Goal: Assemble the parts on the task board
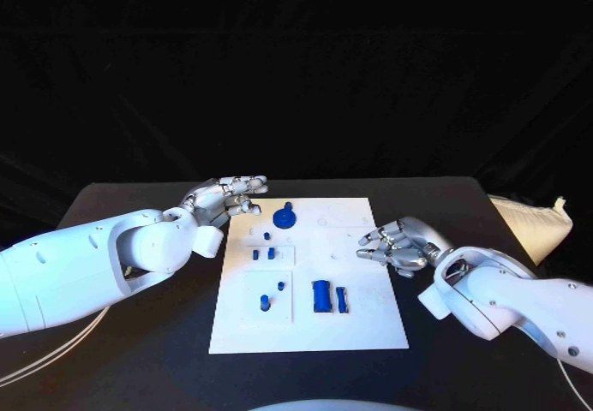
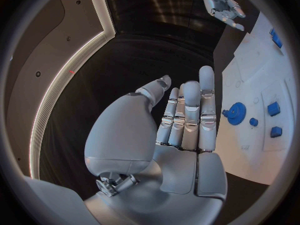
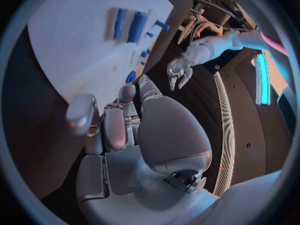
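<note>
The white task board (image 1: 358, 330) lies in the middle of the black table. A blue gear (image 1: 285, 218) stands near its far edge. Several small blue pieces (image 1: 256, 254) sit in the left recesses, and a thick blue cylinder (image 1: 321, 295) lies beside a thin blue bar (image 1: 341, 299). My left hand (image 1: 229, 199) hovers at the board's far left corner, fingers partly curled, holding nothing; the gear (image 2: 235, 113) lies just beyond its fingertips (image 2: 206, 77). My right hand (image 1: 393, 244) hangs over the board's right edge with loosely bent fingers (image 3: 115, 127), nothing in them.
A white cloth bag (image 1: 534, 221) lies at the table's right edge. White cables (image 1: 50, 360) run along the left front of the table. The black table (image 1: 136, 205) stretches around the board on all sides.
</note>
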Tool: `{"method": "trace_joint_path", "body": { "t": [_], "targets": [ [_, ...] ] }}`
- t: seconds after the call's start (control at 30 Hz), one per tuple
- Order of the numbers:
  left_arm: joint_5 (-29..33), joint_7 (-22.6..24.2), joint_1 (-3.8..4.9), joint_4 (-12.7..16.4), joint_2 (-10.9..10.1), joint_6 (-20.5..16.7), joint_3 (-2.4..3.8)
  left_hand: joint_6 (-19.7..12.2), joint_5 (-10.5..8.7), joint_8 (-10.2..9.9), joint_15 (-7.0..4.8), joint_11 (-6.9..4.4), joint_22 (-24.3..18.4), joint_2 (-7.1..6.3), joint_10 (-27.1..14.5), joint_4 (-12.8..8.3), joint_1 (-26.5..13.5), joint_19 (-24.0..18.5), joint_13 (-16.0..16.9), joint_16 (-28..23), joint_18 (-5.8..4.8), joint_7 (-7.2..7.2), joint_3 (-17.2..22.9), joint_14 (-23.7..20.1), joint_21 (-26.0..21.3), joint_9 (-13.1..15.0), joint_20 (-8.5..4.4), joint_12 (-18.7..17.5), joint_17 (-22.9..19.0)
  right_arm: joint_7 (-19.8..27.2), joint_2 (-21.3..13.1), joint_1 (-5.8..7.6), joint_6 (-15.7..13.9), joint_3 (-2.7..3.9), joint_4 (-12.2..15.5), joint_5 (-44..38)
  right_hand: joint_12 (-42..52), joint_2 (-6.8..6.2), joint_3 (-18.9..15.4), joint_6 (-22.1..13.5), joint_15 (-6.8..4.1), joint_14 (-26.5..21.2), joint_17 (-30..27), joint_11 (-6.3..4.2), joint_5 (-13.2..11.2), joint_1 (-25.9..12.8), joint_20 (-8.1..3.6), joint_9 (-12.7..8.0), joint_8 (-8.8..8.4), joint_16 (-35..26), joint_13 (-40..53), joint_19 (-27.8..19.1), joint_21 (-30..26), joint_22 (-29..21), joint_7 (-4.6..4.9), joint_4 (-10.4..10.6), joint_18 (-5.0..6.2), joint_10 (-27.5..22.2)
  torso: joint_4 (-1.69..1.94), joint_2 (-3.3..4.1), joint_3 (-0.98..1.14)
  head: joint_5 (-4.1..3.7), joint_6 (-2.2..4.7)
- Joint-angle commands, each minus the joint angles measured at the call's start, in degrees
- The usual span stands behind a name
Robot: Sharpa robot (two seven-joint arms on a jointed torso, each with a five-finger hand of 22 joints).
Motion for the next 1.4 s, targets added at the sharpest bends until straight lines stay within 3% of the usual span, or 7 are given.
{"method": "trace_joint_path", "body": {
  "t": [0.03, 0.7, 0.73, 1.13, 1.17, 1.2, 1.4],
  "targets": [
    [0.7, 4.0, -0.48, -2.4, 1.8, -2.6, 0.07, 0.1, -0.05, 0.2, 0.6, 0.02, -2.4, 0.6, 0.7, -0.1, 0.2, -4.8, -0.3, -7.9, 0.88, -0.3, -0.3, -3.7, -4.1, -0.2, 0.52, 0.2, -4.1, 16.1, 1.7, 1.25, 1.3, 0.01, -4.7, 25.7, -7.5, 0.44, 0.4, -1.2, 0.94, -6.8, -16.3, 0.73, -0.7, 2.4, 0.8, -0.8, -0.33, -17.9, -7.3, -7.2, -14.8, -13.4, 0.96, -0.5, 2.32, -3.2, -0.08, -2.09, -0.64, -0.58, 1.6],
    [4.8, 10.3, -2.64, -18.0, 11.6, -9.1, 0.15, 2.5, -0.4, -3.8, 5.23, 1.87, -19.9, 0.92, 3.1, 1.0, 0.2, -13.2, -0.5, -42.7, 1.25, 0.45, 0.4, -2.2, -21.3, -0.2, 6.25, -9.8, -20.8, 26.5, 15.9, 4.01, 10.5, 0.49, -31.1, 39.6, -23.6, -0.11, 6.9, -1.4, 5.98, -8.8, -50.2, 4.35, -3.7, 7.6, 6.04, -10.2, -0.34, -60.5, -53.0, -6.9, -47.8, -40.6, 2.67, -1.0, 2.33, -0.6, -0.21, -6.02, -0.57, -0.22, 6.07],
    [3.3, 7.5, -2.54, -17.2, 11.0, -7.4, 0.09, -15.9, -2.69, -8.4, 3.23, -0.61, -26.1, 2.46, -16.7, 3.9, -22.4, -28.8, -4.0, -46.5, -2.14, -2.77, -6.8, -20.2, -23.4, -4.0, 2.19, -14.4, -22.5, 23.1, 15.5, 3.99, 6.9, 0.46, -30.3, 38.0, -27.2, 1.55, 4.9, -18.9, 2.19, -30.7, -53.1, 2.37, -5.9, -18.5, 3.17, -12.1, -3.95, -65.3, -57.2, -26.8, -50.4, -44.6, -0.31, -2.9, -1.03, -20.9, -0.35, -5.62, -0.78, -0.49, 5.62],
    [-1.6, 9.1, -3.87, -9.9, 9.9, -17.8, 1.04, -31.6, -8.38, -8.4, -1.54, -6.32, -31.8, 6.89, -33.5, 3.9, -42.0, -41.9, -4.0, -50.1, -3.97, -5.6, -13.2, -35.8, -29.1, -4.0, -1.34, -14.4, -26.7, 27.8, 13.6, 3.48, -3.5, -0.55, -20.8, 42.9, -27.2, 1.55, 0.8, -34.0, 2.19, -49.4, -56.2, -2.29, -11.3, -41.5, 0.61, -17.2, -3.95, -65.3, -57.2, -43.8, -53.1, -48.7, -2.79, -7.5, -2.78, -38.3, 3.78, -6.05, 0.9, -2.11, 8.53],
    [-2.4, 9.4, -4.07, -8.8, 9.7, -19.4, 1.19, -32.7, -8.38, -8.4, -1.54, -6.32, -32.2, 6.89, -34.7, 3.9, -43.4, -42.8, -4.0, -50.3, -4.35, -5.8, -13.7, -36.9, -29.1, -4.0, -1.57, -14.4, -26.7, 28.6, 13.3, 3.4, -5.1, -0.71, -19.3, 43.6, -27.2, 1.55, 0.8, -35.1, 2.19, -50.7, -56.4, -2.29, -11.3, -43.1, 0.45, -17.2, -3.95, -65.3, -57.2, -45.0, -57.2, -48.9, -6.98, -7.5, -3.25, -39.5, 4.03, -6.08, 1.0, -2.21, 8.71],
    [-3.2, 9.6, -4.3, -7.6, 9.5, -21.2, 1.35, -33.7, -8.38, -8.4, -1.54, -6.32, -32.5, 6.89, -35.7, 3.9, -44.6, -43.6, -4.0, -50.6, -4.35, -5.98, -14.1, -37.8, -29.1, -4.0, -1.8, -14.4, -26.7, 29.3, 13.0, 3.33, -6.7, -0.87, -17.8, 44.4, -27.2, 1.55, 0.8, -36.1, 2.19, -51.9, -56.6, -2.29, -11.3, -44.6, -3.61, -17.2, -3.95, -65.3, -57.2, -46.1, -57.2, -49.2, -6.98, -7.5, -3.24, -40.7, 4.22, -6.1, 1.08, -2.29, 8.85],
    [-7.9, 11.2, -5.58, -0.5, 8.4, -31.3, 2.27, -39.2, -8.38, -8.4, -1.54, -6.32, -34.4, 6.89, -41.6, 3.9, -51.4, -48.2, -4.0, -51.7, -4.96, -10.29, -16.3, -43.3, -29.1, -4.0, -3.01, -14.4, -26.7, 32.7, 11.6, 2.96, -14.3, -1.6, -10.9, 48.0, -27.2, 1.55, 0.8, -41.2, 2.19, -58.4, -61.0, -2.29, -11.3, -52.4, -3.61, -17.2, -3.95, -65.3, -57.2, -52.0, -57.2, -50.5, -6.98, -7.5, -3.85, -46.8, 4.44, -6.12, 1.17, -2.37, 9.0]
  ]
}}
